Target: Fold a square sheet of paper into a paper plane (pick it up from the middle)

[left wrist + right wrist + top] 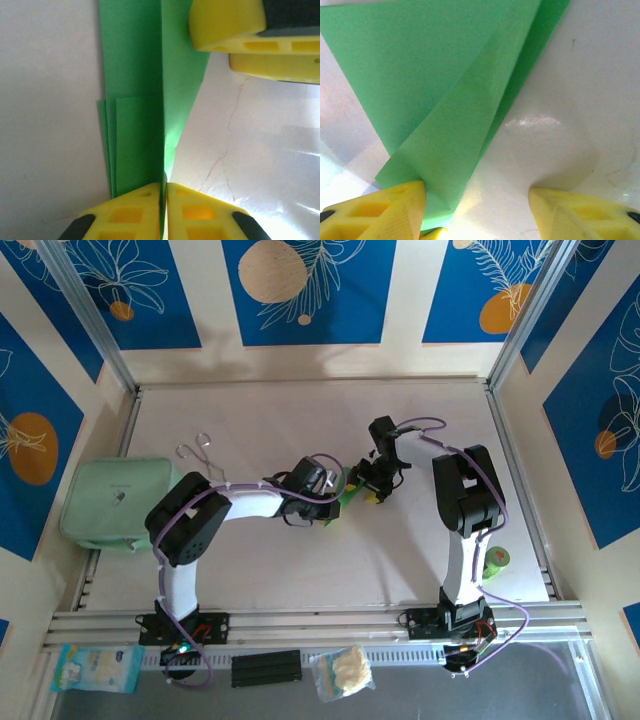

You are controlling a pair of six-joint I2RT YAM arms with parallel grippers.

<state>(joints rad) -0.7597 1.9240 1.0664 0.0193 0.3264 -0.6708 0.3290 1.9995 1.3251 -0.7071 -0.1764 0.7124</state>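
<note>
The paper plane (346, 502) is a folded bright green paper with layered wings, lying mid-table between the two grippers. In the left wrist view, the paper plane (135, 75) runs lengthwise away from me with its centre ridge upright. My left gripper (165, 187) is shut on that ridge at the near end. My right gripper's yellow fingers (227, 22) rest at the paper's far right corner. In the right wrist view, my right gripper (477, 202) stands open. Its left finger (395, 210) touches the edge of the pointed paper (435, 75); its right finger is on bare table.
A pale mint-green pouch (110, 502) lies at the left table edge, with metal scissors (195, 450) behind it. A small green roll (496, 560) sits by the right arm's base. Packets (95, 668) and a black block (265, 668) lie along the front rail.
</note>
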